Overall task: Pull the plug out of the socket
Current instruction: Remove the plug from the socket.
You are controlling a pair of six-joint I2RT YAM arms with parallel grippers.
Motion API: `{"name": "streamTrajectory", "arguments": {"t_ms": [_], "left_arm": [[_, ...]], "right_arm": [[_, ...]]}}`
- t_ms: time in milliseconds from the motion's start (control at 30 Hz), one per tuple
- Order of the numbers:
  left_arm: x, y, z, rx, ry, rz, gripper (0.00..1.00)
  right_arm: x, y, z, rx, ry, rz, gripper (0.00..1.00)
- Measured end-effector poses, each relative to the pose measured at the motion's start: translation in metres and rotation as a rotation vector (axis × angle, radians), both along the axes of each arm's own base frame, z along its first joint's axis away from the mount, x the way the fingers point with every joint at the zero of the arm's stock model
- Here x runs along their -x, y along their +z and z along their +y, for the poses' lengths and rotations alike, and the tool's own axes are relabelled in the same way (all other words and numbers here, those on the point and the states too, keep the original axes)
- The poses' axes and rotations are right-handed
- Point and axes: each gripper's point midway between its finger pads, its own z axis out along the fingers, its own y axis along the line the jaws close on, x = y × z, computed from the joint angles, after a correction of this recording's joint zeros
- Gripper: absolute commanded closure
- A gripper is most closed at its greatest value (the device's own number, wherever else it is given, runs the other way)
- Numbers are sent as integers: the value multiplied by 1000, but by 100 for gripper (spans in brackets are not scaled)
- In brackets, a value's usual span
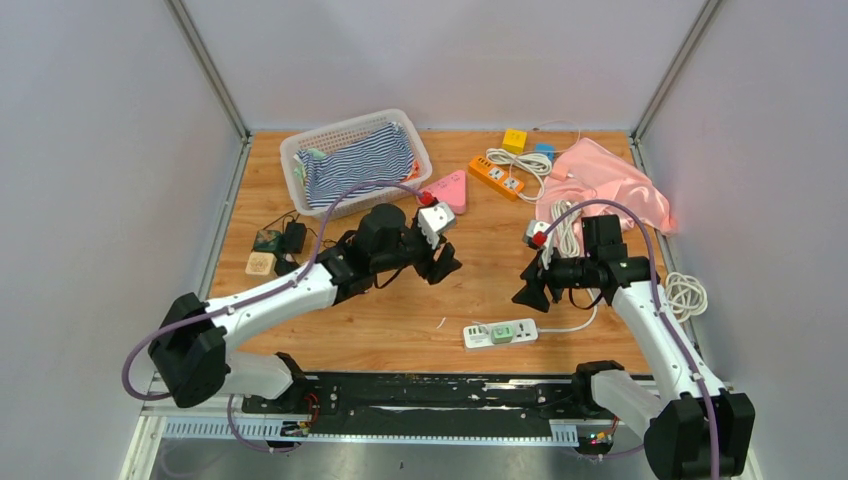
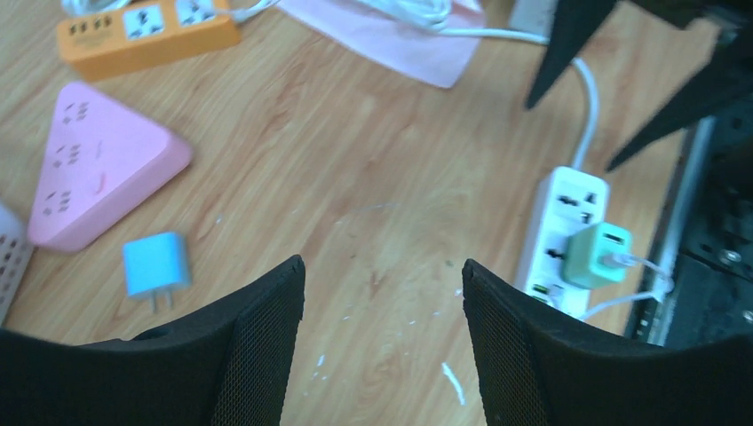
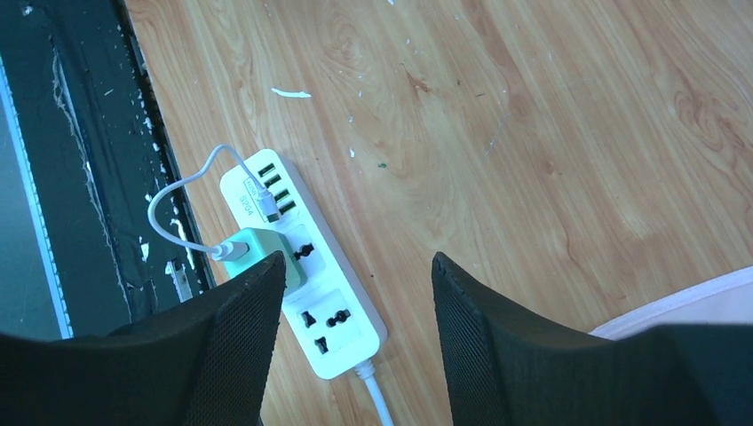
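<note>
Approach: left tool [image 2: 382,266] and right tool [image 3: 355,266] open, empty; next, pinch green plug [image 3: 250,247] while steadying the socket strip [image 3: 336,324]

I'm looking down on a wooden table [image 1: 480,285], pale brown grain flecked with small white scuffs. A plain white back wall [image 1: 440,50] closes it off at 12 o'clock. Matching panels stand either side, the left wall [image 1: 90,180] at 9 o'clock and the right wall [image 1: 770,150] at 3 o'clock. Slanted metal posts rise where the panels meet, the left post [image 1: 206,65] at 11 o'clock and the right post [image 1: 677,65] at 1 o'clock. At 6 o'clock a black plate [image 1: 440,390] runs along the table's edge, with a silver rail [image 1: 400,430] just below it. Below that is a grey surface [image 1: 420,465]; I can't tell if it's the floor. The light is soft and even, the shadows faint.
</note>
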Motion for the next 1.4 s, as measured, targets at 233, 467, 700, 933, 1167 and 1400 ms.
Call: {"name": "streamTrajectory", "arguments": {"t_ms": [233, 467, 700, 933, 1167, 1400], "left_arm": [[52, 19, -4, 129, -134, -136, 32], [94, 8, 10, 302, -231, -295, 23], [114, -12, 10, 435, -279, -357, 21], [136, -49, -16, 391, -374, -341, 21], [144, -62, -28, 353, -401, -385, 21], [131, -74, -37, 335, -333, -342, 20]], "right_arm": [[12, 1, 5, -21, 85, -20, 35], [25, 2, 9, -46, 175, -45, 35], [33, 1, 10, -50, 231, -68, 34], [40, 0, 12, -60, 276, -85, 34], [45, 0, 12, -63, 304, -102, 34], [52, -3, 12, -67, 336, -112, 33]]}}
